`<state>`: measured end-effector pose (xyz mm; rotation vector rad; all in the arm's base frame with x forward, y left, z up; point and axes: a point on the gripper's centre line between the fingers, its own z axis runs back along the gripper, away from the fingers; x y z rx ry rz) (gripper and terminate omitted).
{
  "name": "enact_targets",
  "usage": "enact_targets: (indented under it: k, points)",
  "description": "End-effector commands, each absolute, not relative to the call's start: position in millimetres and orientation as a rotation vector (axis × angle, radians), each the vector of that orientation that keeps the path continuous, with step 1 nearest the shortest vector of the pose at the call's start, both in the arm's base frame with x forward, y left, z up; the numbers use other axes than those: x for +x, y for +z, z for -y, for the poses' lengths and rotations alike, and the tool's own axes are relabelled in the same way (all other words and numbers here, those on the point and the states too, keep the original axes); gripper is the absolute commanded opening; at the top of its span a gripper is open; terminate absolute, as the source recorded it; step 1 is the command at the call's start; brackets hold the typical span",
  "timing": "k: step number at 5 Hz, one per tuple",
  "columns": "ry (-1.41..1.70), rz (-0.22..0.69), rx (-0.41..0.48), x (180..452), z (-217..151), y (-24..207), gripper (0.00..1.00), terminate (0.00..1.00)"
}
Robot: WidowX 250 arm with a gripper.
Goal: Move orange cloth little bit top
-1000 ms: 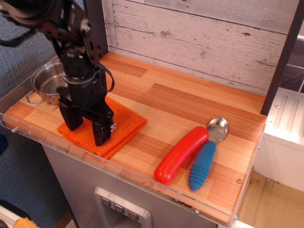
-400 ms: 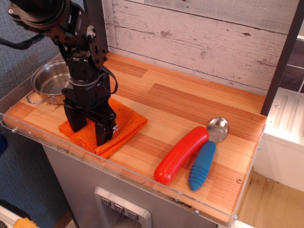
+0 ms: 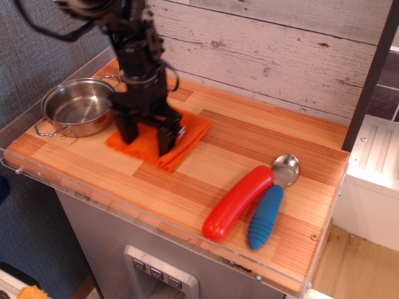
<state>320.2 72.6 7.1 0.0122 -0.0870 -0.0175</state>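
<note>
- One steel pot (image 3: 76, 107) sits at the far left of the worktop (image 3: 249, 134). It looks empty and shiny inside.
- Just beside the pot, to its right, lies the orange cloth (image 3: 187, 134). It is nearer the wooden wall (image 3: 262, 43) at the back than the front edge.
- The black pincer (image 3: 146, 132) stands right on top of the cloth. Its two fingers point down and are spread apart, and both tips seem to press on the cloth.
- I cannot tell for sure if the tips pinch any cloth between them. It looks more like pressing than grabbing.
- I think the job is nearly done. The cloth sits well up the worktop, away from the front edge. What is left is for the pincer to keep sliding the cloth back toward the wall.
- The cloth is bright orange and folded into a square shape. It has little ribs in it, and the layers show at its front corner. It lies flat, turned so one corner points to the front.
- Further right, well apart from the cloth, a smooth red sausage toy (image 3: 238, 202) lies near the front.
- Touching the toy on its right is a spoon with a blue handle (image 3: 266, 215) and a silver bowl (image 3: 285, 168).
</note>
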Motion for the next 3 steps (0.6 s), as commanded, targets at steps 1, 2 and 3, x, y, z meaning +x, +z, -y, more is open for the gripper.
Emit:
enact_targets:
  k: [1,2,3]
  points:
    - [-0.047,0.102,-0.024,365.2,-44.3,1.0,1.0,0.0]
    - [-0.051,0.12,-0.012,384.3,-35.5,5.2,1.0,0.0]
    - [-0.049,0.107,0.009,393.3,-30.5,7.5,1.0,0.0]
